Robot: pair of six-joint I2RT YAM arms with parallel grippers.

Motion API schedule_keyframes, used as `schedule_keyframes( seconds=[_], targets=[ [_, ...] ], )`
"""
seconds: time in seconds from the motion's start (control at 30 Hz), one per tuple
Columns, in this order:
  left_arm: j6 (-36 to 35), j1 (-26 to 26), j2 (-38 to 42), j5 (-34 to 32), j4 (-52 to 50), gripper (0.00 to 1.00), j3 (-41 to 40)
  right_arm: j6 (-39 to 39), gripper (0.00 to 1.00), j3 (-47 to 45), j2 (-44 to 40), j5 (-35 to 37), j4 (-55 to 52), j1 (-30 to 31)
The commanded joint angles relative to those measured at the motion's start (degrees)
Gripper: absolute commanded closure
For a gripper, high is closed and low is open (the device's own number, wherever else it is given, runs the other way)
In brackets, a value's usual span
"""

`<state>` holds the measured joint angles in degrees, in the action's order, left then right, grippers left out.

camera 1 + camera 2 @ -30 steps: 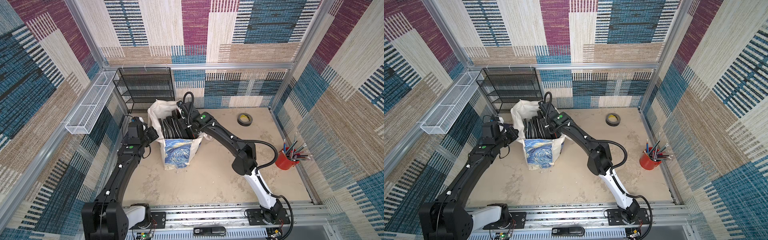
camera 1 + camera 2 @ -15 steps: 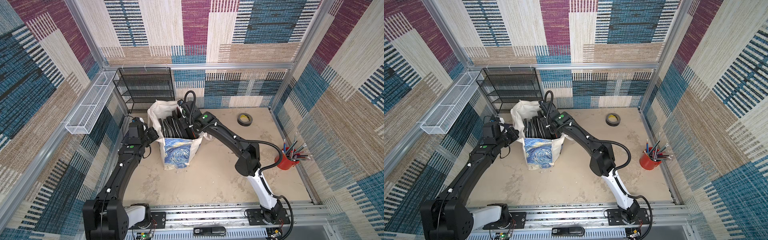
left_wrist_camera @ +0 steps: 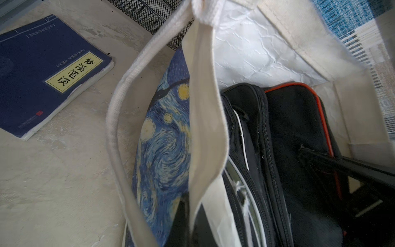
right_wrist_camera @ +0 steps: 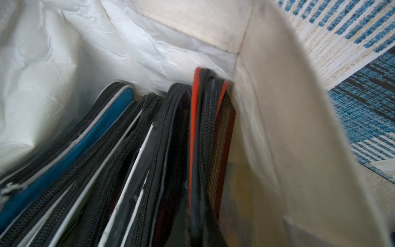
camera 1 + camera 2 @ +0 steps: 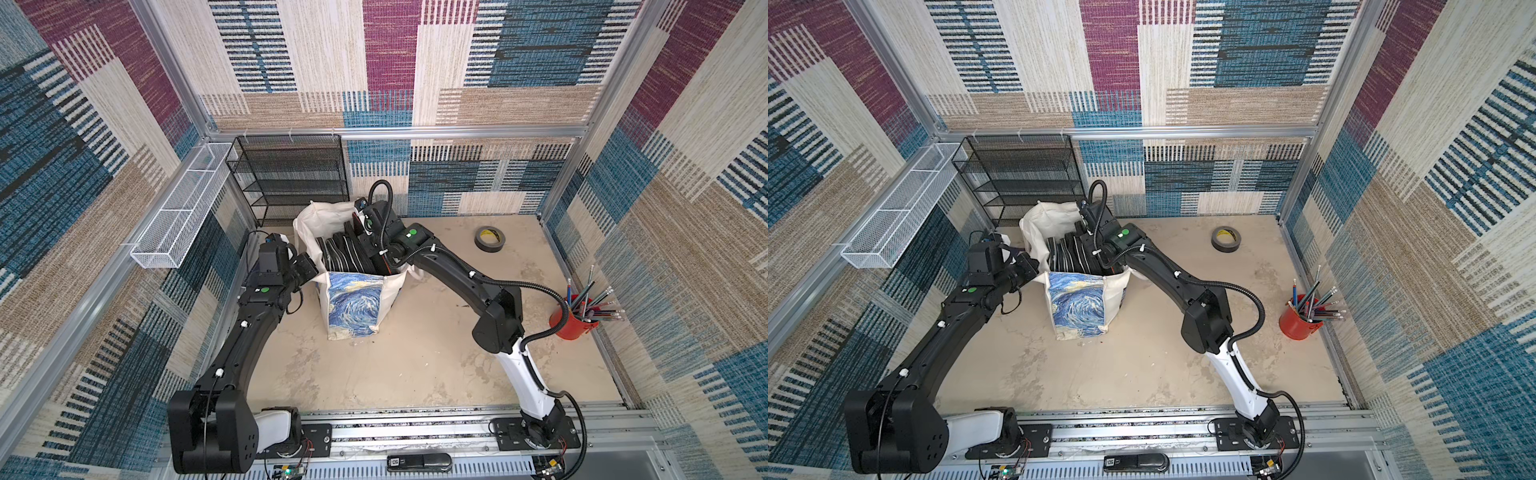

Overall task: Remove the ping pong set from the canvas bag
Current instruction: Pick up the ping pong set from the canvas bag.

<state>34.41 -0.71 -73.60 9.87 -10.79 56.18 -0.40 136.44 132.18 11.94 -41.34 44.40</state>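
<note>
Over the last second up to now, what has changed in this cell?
Both arms moved: the right elbow has swung slightly toward the red pencil cup, while the right gripper stays shut, down inside the canvas bag. Nothing was grasped or released. The left gripper remains pinched on the bag's rim. The bag, black cases and tape roll have not moved.

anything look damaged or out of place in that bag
Minor wear only: the white piping on a black zippered case inside the canvas bag is frayed and flaking. The cases stand packed on edge and nothing has spilled.
</note>
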Motion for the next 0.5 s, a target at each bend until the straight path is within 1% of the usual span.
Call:
schedule_keyframes(
  seconds=[0.0, 0.1, 0.2, 0.3, 0.37, 0.47],
  targets=[
    [-2.0, 0.3, -0.8, 1.7, 5.3, 1.00, 0.7, -2.8, 1.00, 0.7, -38.2, -2.2, 4.9, 0.1],
    [-1.9, 0.2, -0.3, 3.8, 7.6, 1.00, 0.2, -3.2, 1.00, -0.9, -39.3, -2.5, 6.3, 0.2],
    [-2.4, 0.3, 0.6, 2.8, 6.5, 1.00, 0.6, -3.6, 1.00, -3.5, -40.7, -2.7, 8.3, 0.2],
    [-2.6, 0.2, 3.1, 3.1, 6.6, 1.00, 0.7, -3.6, 1.00, -6.7, -41.3, -2.2, 9.2, 0.2],
    [-3.2, 0.2, 5.1, 2.1, 5.3, 1.00, 1.4, -3.7, 1.00, -9.6, -41.6, -2.0, 10.3, 0.1],
    [-4.8, 0.2, 8.0, 0.8, 3.9, 1.00, 2.6, -3.5, 1.00, -9.5, -41.4, -2.7, 10.5, 0.2]
  ],
)
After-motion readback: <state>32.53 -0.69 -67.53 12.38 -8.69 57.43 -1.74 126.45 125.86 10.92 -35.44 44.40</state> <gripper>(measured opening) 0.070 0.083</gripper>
